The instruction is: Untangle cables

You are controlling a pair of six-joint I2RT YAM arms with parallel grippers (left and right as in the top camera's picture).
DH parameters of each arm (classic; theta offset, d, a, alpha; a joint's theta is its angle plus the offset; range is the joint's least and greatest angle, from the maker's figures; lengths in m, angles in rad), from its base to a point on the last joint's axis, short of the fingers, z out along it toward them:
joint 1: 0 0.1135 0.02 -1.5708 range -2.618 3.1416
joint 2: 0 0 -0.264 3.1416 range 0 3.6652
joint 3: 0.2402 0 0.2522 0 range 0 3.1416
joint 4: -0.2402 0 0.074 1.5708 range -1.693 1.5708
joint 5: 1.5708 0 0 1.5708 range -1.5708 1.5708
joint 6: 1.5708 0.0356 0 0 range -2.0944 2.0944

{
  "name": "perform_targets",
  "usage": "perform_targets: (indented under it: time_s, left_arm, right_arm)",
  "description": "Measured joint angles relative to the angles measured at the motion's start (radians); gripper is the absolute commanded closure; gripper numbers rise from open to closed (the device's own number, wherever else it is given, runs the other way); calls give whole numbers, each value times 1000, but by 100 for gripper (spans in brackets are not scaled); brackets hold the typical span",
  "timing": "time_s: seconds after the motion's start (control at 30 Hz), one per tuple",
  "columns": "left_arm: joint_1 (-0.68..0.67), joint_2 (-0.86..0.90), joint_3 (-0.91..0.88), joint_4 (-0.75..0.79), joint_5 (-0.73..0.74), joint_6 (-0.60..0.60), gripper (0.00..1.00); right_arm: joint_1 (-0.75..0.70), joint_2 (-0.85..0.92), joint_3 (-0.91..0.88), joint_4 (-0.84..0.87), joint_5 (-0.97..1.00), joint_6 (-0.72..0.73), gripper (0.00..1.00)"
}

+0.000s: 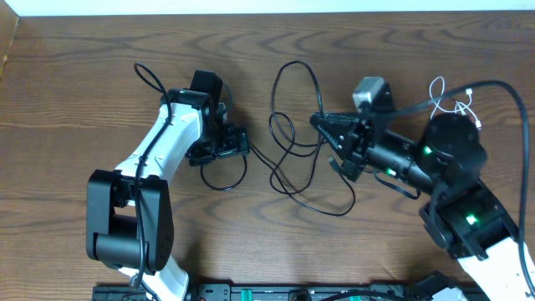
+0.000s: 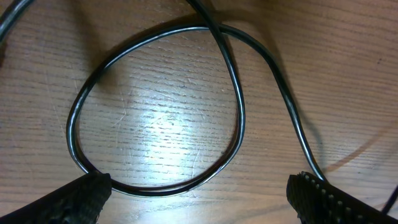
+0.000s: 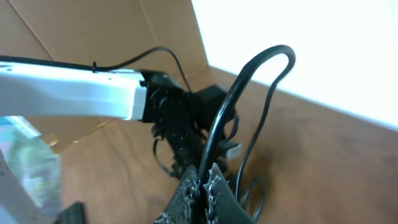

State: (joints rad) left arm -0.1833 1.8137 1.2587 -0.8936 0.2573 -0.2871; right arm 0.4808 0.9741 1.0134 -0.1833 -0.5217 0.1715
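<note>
Thin black cables (image 1: 294,63) lie in crossing loops at the table's middle. One small loop (image 1: 221,188) reaches under my left gripper (image 1: 224,155). In the left wrist view that loop (image 2: 238,112) lies flat on the wood, crossing itself at the top. My left gripper (image 2: 199,208) is open just above it, and the fingertips (image 2: 84,199) straddle the loop's near edge without gripping it. My right gripper (image 1: 319,122) is shut on a black cable. In the right wrist view this cable (image 3: 273,53) rises from the shut jaws (image 3: 202,177) and arches over. A short white cable (image 1: 458,104) lies knotted at the far right.
The left arm (image 3: 74,93) shows across from the right gripper. Thick black wires run along both arms, one of them (image 1: 510,92) arching over the right arm. A cardboard wall (image 3: 93,31) stands at the table's left side. A black rail (image 1: 276,293) runs along the front edge.
</note>
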Motion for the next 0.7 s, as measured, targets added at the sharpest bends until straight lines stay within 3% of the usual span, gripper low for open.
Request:
perform_targets:
  time_s: [0.7]
  left_arm:
    - [0, 0, 0, 0, 0, 0, 5]
  right_arm:
    - [0, -60, 0, -93, 146, -82, 99]
